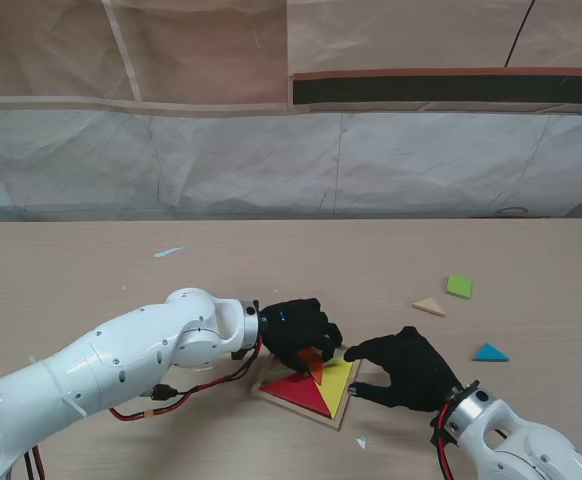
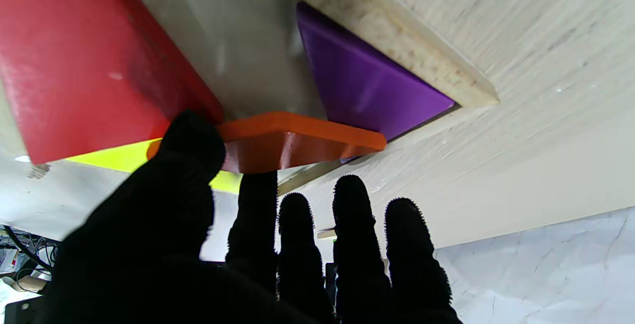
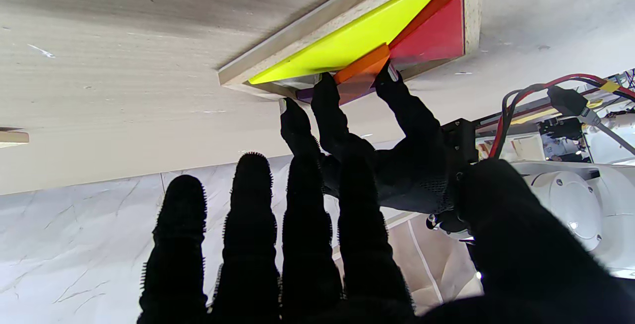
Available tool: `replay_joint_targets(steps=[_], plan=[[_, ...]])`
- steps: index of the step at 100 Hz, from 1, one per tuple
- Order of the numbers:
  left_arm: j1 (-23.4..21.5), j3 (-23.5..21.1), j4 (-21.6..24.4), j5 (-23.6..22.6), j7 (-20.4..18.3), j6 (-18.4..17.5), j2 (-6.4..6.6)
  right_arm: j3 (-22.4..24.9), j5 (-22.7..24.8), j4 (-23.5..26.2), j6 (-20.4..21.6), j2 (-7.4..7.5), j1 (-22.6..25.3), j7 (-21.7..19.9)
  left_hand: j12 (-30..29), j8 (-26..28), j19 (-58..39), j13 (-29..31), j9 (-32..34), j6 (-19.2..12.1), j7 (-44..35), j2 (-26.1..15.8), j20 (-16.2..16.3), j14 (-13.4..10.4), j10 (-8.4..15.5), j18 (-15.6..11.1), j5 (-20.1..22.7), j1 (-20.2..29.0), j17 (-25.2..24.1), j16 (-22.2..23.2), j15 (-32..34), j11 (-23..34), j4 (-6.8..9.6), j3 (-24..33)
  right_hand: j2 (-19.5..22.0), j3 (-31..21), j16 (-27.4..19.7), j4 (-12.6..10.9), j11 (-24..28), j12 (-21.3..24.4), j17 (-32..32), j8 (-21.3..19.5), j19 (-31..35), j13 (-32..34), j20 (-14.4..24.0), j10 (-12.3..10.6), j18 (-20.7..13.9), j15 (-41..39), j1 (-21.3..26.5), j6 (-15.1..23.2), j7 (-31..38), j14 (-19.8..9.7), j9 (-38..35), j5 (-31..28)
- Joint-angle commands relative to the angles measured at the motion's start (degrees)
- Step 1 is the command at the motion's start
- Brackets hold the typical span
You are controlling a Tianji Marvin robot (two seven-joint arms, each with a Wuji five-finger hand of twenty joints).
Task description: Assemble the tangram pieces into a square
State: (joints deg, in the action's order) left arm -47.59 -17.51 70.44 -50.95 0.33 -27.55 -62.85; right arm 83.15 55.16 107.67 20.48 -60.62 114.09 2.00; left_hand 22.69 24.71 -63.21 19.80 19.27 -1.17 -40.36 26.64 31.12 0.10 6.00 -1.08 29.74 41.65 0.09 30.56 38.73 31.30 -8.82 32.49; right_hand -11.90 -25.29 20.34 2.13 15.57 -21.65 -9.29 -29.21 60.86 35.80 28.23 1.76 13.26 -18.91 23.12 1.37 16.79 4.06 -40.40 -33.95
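My left hand [image 1: 299, 330] pinches the orange piece [image 2: 292, 140], tilted over the tray's [image 1: 343, 412] far corner (purple piece [image 2: 362, 86] beneath). Right hand [image 1: 406, 368] released, fingers spread. Lower flat, then seat edges.

A robot test room: a plain wooden tabletop [image 1: 271, 260], crinkly plastic sheets [image 1: 271, 160] hung behind, loose wires [image 1: 196, 390].
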Motion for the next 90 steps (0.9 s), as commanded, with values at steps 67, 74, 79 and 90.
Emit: replay_joint_targets(steps=[67,74,79,90], plan=[[-1.54,-2.79,1.17,-0.9,-1.73,-1.82,0.87,-0.1,0.16,0.34,-0.51,-0.34,0.97,0.13,-0.15,2.43,-1.14,4.83,4.8,-11.94,-8.29,1.08,0.46,-1.74,2.16,-0.85,9.12,13.9,3.13,-1.91,0.97,0.25,1.04,18.28,1.42,0.57,-0.23,-0.22,-0.05,-0.05,0.6,0.34,-0.42,-0.93,0.52,-0.02,0.11,0.14,0.43,0.51,0.2,-0.21,1.27,-0.34],[-1.97,-3.38,1.42,-1.06,-1.81,-1.94,1.04,-0.15,0.12,0.29,-0.52,-0.36,0.96,0.28,-0.03,2.84,-1.14,5.27,5.34,-12.05,-8.85,0.96,0.44,-1.76,2.22,-0.82,10.22,15.08,3.62,-1.96,1.01,0.51,1.18,18.93,1.39,0.58,-0.23,-0.22,-0.07,-0.04,0.63,0.35,-0.43,-0.99,0.53,-0.01,0.12,0.15,0.43,0.53,0.16,-0.13,1.32,-0.25],[-2.34,-3.88,1.57,-1.0,-2.0,-2.1,1.16,-0.17,0.11,0.26,-0.52,-0.36,0.95,0.3,0.09,3.39,-1.01,5.72,5.81,-11.92,-9.62,1.1,0.39,-1.69,2.22,-0.81,11.66,16.81,3.92,-1.8,0.94,0.7,0.6,19.15,1.45,0.59,-0.23,-0.22,-0.03,-0.06,0.61,0.35,-0.42,-0.98,0.53,0.07,0.07,0.14,0.42,0.47,0.17,-0.16,1.26,-0.28],[-3.0,-4.74,1.95,-1.87,-1.86,-2.13,1.53,-0.25,0.05,0.19,-0.55,-0.37,0.94,0.4,0.38,4.1,-0.98,6.71,6.58,-11.87,-10.41,1.95,0.38,-1.66,2.38,-0.84,13.12,18.42,4.75,-1.07,0.54,1.17,-1.05,19.12,1.48,0.6,-0.22,-0.22,-0.01,-0.06,0.58,0.35,-0.41,-0.93,0.53,-0.01,0.07,0.11,0.39,0.54,0.19,-0.2,1.23,-0.33]])
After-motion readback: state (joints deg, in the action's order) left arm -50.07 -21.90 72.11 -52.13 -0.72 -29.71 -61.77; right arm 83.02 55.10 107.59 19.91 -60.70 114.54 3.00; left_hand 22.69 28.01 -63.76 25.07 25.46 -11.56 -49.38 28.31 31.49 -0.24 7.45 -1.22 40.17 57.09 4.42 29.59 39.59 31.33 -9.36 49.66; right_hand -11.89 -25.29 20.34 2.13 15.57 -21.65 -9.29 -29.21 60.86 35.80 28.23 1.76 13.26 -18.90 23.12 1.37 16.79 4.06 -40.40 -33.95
